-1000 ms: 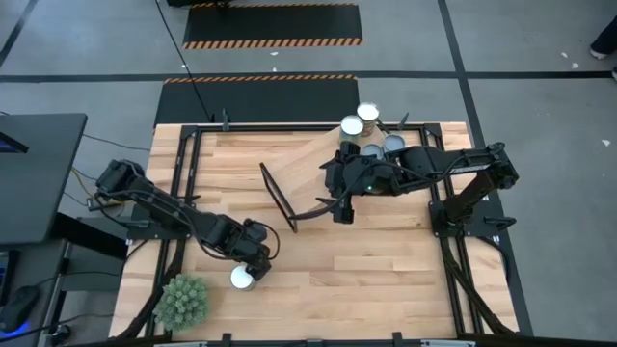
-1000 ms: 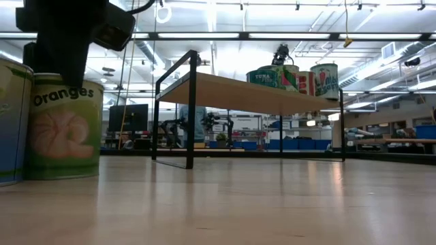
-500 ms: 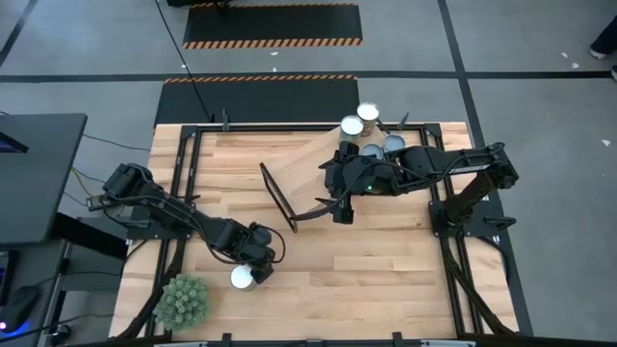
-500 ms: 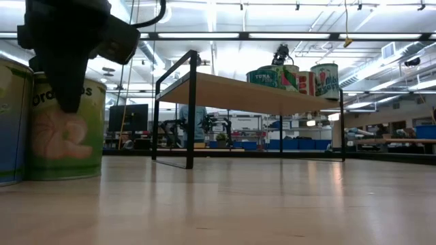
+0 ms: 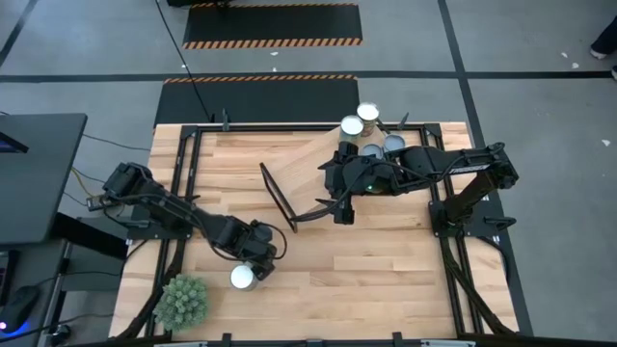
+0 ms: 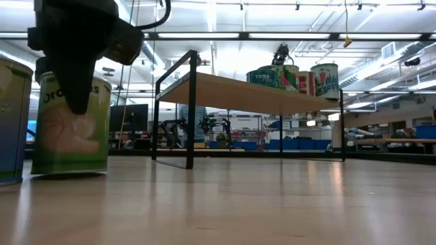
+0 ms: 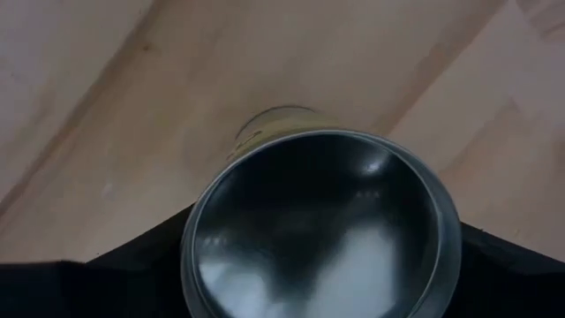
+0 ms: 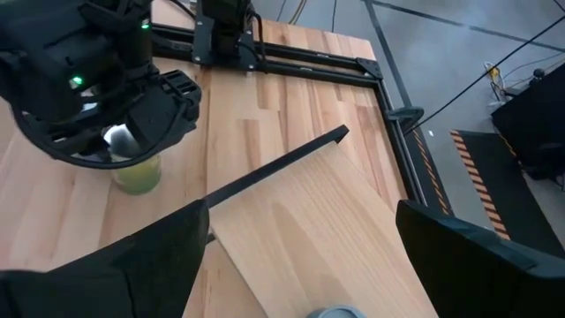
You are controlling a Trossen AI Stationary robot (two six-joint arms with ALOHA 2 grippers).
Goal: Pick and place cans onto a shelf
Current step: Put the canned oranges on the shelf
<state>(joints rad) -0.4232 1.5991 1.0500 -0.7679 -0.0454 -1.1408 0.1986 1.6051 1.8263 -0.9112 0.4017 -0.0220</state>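
Note:
My left gripper point(image 5: 248, 266) is near the table's front left. It points down over a can with a green "Oranges" label point(image 6: 71, 126) and is shut on it. The can's shiny round top point(image 7: 322, 230) fills the left wrist view. A second can point(image 6: 9, 122) stands close beside it. The light-wood shelf point(image 5: 310, 173) runs slantwise across the table's middle, and several cans point(image 5: 366, 116) stand on its far end. My right gripper point(image 5: 342, 207) hangs open above the plank point(image 8: 309, 212) and holds nothing. My left gripper holds the Oranges can by its upper side wall, just under the rim point(image 7: 190, 238), one finger on each side. The fingers point(image 6: 76, 88) come from above, pointing down. The can sits slightly tilted, with its base at the table top. It is not clear of the table.
A spiky green plant point(image 5: 183, 301) stands at the table's front left corner, close to my left gripper. The shelf's black end frame point(image 5: 280, 198) stands between the two arms. Bare tabletop point(image 5: 366, 280) lies toward the front right.
My left gripper has come down over the Oranges can, its finger now reaching well down the label. The can stood upright before. It now leans slightly and has shifted a little along the table.

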